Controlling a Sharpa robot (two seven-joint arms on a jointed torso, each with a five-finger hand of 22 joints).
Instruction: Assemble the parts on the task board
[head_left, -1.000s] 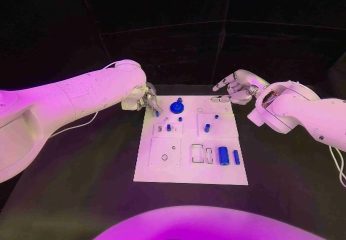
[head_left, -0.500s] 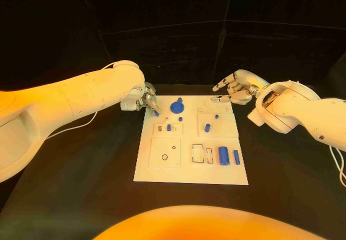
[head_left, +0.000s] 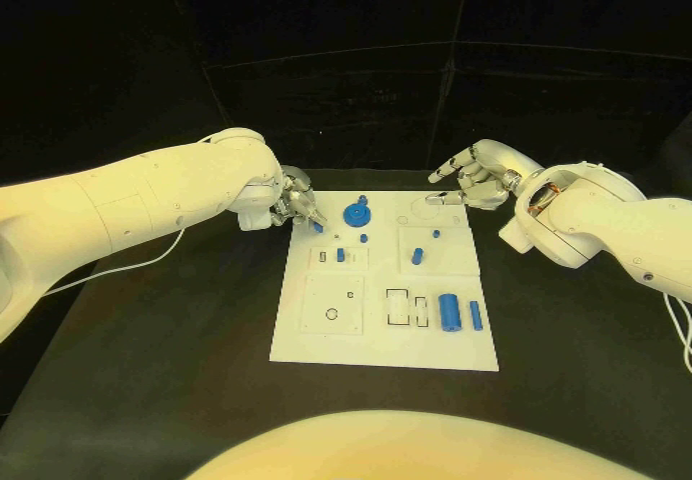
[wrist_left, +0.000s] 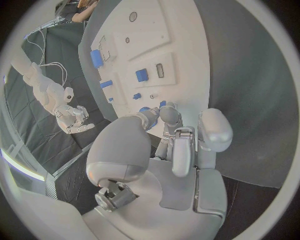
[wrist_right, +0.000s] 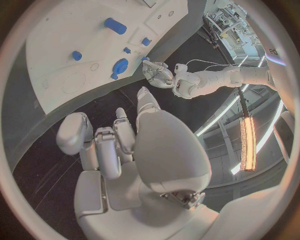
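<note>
Board (head_left: 387, 345), a white plate, lies in the middle of the black table (head_left: 144, 350) with small blue parts on it. The left hand (head_left: 293, 203) is at the far left corner of the board and pinches a small blue part (head_left: 316, 227) between its fingertips, just beside the blue round part (head_left: 355, 214). The right hand (head_left: 476, 175) hovers over the far right corner, fingers loosely curled and holding nothing.

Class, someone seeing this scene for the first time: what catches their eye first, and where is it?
The white task board lies mid-table, dotted with small blue parts, the largest a blue cylinder near its right edge. The left hand pinches a small blue part at the board's far left corner; the right hand hovers past the far right corner.
</note>
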